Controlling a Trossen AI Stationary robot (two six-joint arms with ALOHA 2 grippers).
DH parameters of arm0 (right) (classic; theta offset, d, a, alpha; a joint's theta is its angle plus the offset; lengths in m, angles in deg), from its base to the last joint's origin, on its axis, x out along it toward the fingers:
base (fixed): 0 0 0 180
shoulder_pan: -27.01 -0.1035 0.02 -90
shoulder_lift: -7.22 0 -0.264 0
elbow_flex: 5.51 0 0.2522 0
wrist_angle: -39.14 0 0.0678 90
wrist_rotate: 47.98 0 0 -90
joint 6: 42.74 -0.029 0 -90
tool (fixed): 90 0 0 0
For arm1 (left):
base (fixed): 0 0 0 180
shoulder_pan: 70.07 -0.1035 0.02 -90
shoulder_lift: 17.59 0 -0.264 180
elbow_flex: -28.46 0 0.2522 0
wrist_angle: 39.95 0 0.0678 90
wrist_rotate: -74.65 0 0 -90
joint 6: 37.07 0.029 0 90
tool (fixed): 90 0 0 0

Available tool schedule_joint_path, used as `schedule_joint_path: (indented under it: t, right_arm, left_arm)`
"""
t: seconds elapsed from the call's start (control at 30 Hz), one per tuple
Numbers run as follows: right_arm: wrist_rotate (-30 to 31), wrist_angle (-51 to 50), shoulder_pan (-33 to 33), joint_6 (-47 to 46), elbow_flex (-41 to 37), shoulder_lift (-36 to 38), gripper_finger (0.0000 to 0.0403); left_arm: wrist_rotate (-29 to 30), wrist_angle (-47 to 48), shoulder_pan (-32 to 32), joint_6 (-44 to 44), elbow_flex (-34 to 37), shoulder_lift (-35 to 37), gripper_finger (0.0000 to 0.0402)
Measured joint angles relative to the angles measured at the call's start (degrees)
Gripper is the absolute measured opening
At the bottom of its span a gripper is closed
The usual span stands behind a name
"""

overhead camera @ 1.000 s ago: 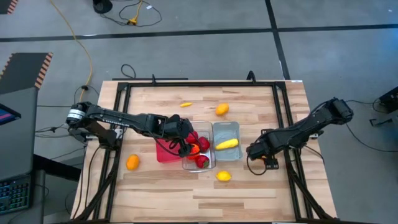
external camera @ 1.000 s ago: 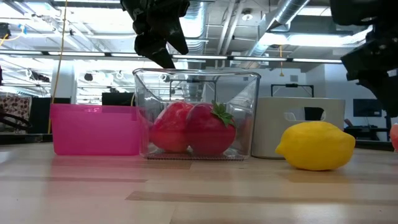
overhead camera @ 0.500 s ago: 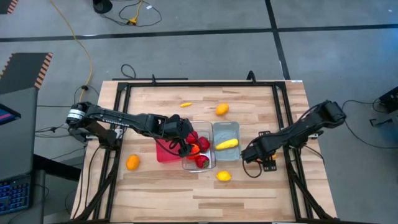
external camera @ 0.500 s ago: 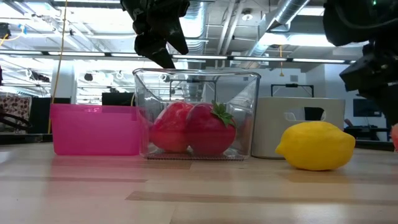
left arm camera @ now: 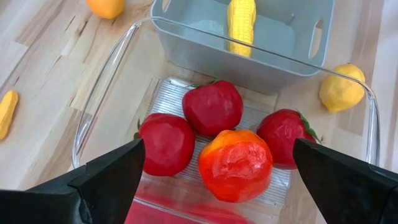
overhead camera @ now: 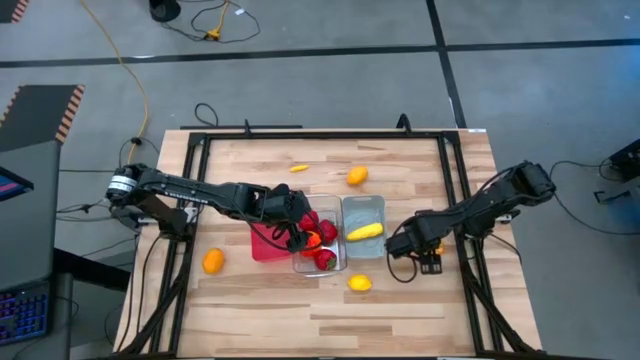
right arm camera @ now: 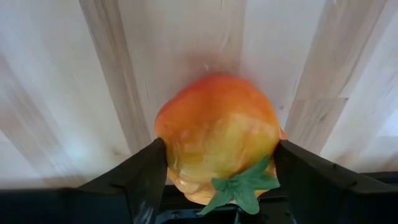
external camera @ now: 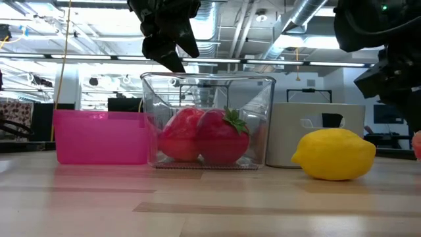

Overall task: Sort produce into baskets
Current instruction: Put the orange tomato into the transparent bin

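A pale wooden plank tabletop (overhead camera: 260, 310) sits inside a black metal frame (overhead camera: 205, 135). Grey concrete floor (overhead camera: 300, 90) all around, a yellow cable (overhead camera: 137, 90) snaking across it, a black-and-orange striped hazard strip (overhead camera: 66, 112) at the left edge.

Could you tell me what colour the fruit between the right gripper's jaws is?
Orange shading to yellow, with a green leafy top; the right wrist view shows it best.

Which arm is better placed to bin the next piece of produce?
Right, likely: its gripper already has an orange-yellow fruit between its fingers, beside the pale blue bin. The left gripper hangs open above the clear bin.
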Motion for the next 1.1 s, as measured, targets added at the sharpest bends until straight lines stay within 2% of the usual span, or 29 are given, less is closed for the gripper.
schedule_joint_path:
  t: [0.2, 0.8, 1.1]
  right_arm:
    - [-0.27, 1.11, 1.37, 0.00, -0.14, 1.97, 0.0296]
    - [-0.24, 2.82, 6.24, -0.61, -0.08, 13.88, 0.0295]
    - [-0.27, 2.42, 8.76, -0.59, 5.63, 20.16, 0.0295]
  left_arm:
    - [0.02, 0.02, 0.01, 0.00, 0.00, 0.00, 0.0394]
    - [0.01, 0.02, -0.01, -0.01, 0.00, 0.00, 0.0394]
    - [0.01, 0.03, -0.01, 0.00, 0.00, 0.00, 0.0394]
